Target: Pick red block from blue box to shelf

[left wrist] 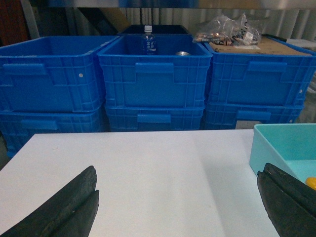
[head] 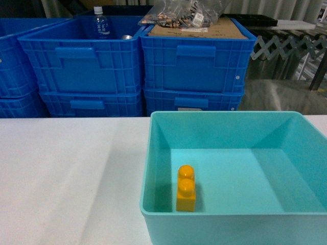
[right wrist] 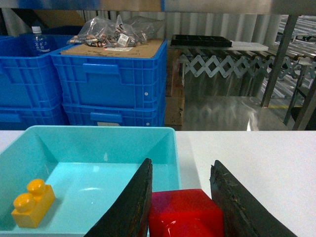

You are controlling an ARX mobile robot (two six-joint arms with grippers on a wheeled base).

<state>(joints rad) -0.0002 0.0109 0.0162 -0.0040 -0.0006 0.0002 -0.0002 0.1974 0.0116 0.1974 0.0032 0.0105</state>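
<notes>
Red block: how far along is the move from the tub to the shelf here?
Done: the glossy red plastic block is out of the light teal plastic tub, where only the yellow-orange two-stud brick remains. In hand: the right gripper grips it between its fingers. Left: placing it on the shelf. The left gripper is open, empty.

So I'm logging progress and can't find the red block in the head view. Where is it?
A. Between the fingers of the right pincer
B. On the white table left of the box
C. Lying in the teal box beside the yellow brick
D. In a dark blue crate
A: the right wrist view shows the red block between the right pincer fingers, while only the yellow brick sits in the blue box.
</notes>
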